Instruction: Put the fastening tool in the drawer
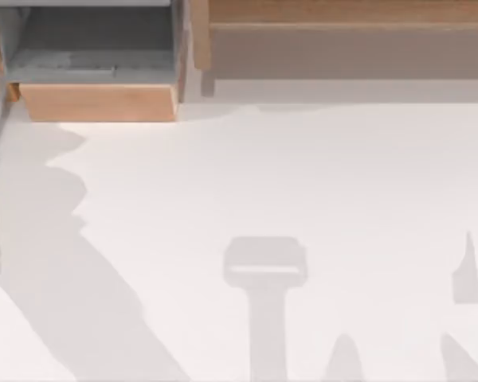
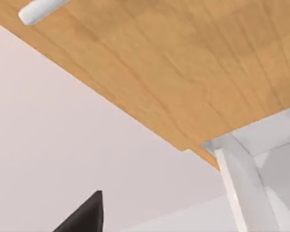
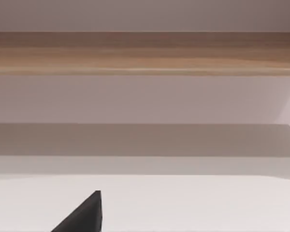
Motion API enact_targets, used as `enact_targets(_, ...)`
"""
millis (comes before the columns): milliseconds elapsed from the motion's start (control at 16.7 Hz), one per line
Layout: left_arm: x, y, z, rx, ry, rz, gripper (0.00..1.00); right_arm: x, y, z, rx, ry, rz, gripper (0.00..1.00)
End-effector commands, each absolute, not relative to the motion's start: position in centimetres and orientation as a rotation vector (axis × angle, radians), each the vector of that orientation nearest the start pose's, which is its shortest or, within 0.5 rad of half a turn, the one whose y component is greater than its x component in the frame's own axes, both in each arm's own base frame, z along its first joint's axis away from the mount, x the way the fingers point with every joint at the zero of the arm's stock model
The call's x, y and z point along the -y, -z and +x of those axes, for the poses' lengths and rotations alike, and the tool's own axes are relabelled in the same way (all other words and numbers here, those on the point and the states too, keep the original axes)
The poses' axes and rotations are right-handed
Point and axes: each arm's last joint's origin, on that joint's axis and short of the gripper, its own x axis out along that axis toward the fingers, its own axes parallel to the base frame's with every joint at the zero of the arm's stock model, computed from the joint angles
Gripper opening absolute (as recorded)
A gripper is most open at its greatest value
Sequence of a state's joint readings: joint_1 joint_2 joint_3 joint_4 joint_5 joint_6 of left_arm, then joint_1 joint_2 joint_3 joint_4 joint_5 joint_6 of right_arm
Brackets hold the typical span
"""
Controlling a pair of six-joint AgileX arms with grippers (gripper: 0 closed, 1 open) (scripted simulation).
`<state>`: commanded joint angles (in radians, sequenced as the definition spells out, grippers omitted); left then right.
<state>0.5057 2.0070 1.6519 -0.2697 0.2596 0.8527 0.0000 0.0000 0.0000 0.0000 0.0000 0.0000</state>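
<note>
Item 1: drawer (image 1: 95,56), upper left of the top view. Stands pulled open; grey inner walls and floor are exposed. The light tan front panel (image 1: 98,102) runs along its lower edge, facing the open table.

Item 2: table (image 1: 303,175), white surface, takes up most of the top view below the drawer. It carries grey shadows: a long slanting one at lower left, and one with a broad head on a narrow stem (image 1: 264,270) at lower centre.

Item 3: long brown wooden shelf unit (image 1: 342,40), upper right of the top view, just beside the drawer and set along the same far edge.

Item 4: left gripper (image 2: 84,217), a black wedge at the lower left of the left wrist view. It sits close to the drawer's tan wood face, which crosses the upper frame on a slant. A white bar handle (image 2: 38,10) shows at upper left, a grey drawer wall (image 2: 261,183) at lower right. Apart or together: cannot tell.

Item 5: right gripper (image 3: 82,217), a black wedge at the lower left of the right wrist view. It hangs over the white table, facing the shelf unit's wooden band in the upper frame. Apart or together: cannot tell
</note>
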Motion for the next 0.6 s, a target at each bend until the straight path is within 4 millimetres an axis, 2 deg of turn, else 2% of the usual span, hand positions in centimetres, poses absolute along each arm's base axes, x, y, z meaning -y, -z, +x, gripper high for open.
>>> enact_targets(120, -24.4, -25.6, 38.3, -0.486, -0.065, 0.745, 1.00, 0.1, -16.0, 10.6, 0.000, 0.000, 0.000, 1.00)
enact_targets(300, -26.8, -24.4, 33.5, -0.315, -0.180, 1.004, 1.00, 0.1, -16.0, 10.6, 0.000, 0.000, 0.000, 1.00)
enact_targets(480, -27.4, -21.4, 28.6, -0.215, -0.266, 1.245, 1.00, 0.1, -16.0, 10.6, 0.000, 0.000, 0.000, 1.00)
enact_targets(600, -26.7, -18.8, 25.9, -0.174, -0.284, 1.380, 1.00, 0.1, -16.0, 10.6, 0.000, 0.000, 0.000, 1.00)
